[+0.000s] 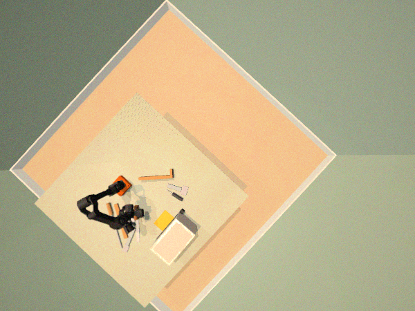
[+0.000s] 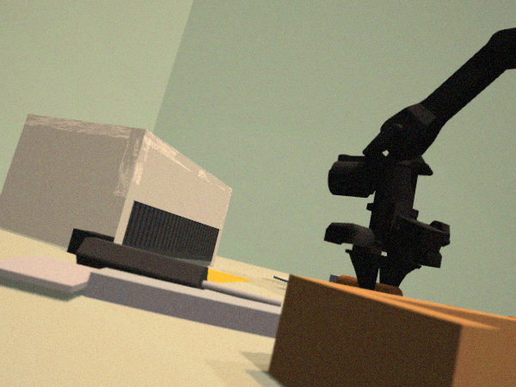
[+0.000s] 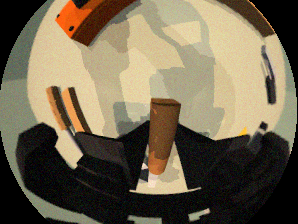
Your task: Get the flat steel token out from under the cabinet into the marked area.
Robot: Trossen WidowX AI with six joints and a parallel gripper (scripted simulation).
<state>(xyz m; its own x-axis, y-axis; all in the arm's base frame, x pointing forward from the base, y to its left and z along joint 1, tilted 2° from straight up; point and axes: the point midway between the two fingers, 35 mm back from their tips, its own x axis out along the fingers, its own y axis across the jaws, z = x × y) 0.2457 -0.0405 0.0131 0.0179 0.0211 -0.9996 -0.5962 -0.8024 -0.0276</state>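
My gripper (image 1: pixel 133 217) (image 2: pixel 378 281) (image 3: pixel 161 124) is shut on a short brown stick (image 3: pixel 161 129) (image 1: pixel 137 211) and points down close over the table, left of the cabinet. The pale cabinet (image 1: pixel 173 242) (image 2: pixel 77 181) has dark vent slots (image 2: pixel 169 234) low on one face. The yellow marked area (image 1: pixel 163 220) (image 2: pixel 225 276) lies on the table beside the cabinet, between it and my gripper. The steel token is not visible in any view.
An orange L-shaped tool (image 1: pixel 157 177) (image 2: pixel 365 335) lies behind the arm's reach, near a lilac tool (image 1: pixel 178 189) (image 2: pixel 43 271) and a dark bar (image 1: pixel 177 196) (image 2: pixel 142 260). Two orange sticks (image 1: pixel 109 209) and several long grey tools (image 1: pixel 128 242) lie under the arm. The arm's orange base (image 1: pixel 122 184) (image 3: pixel 100 6) stands nearby.
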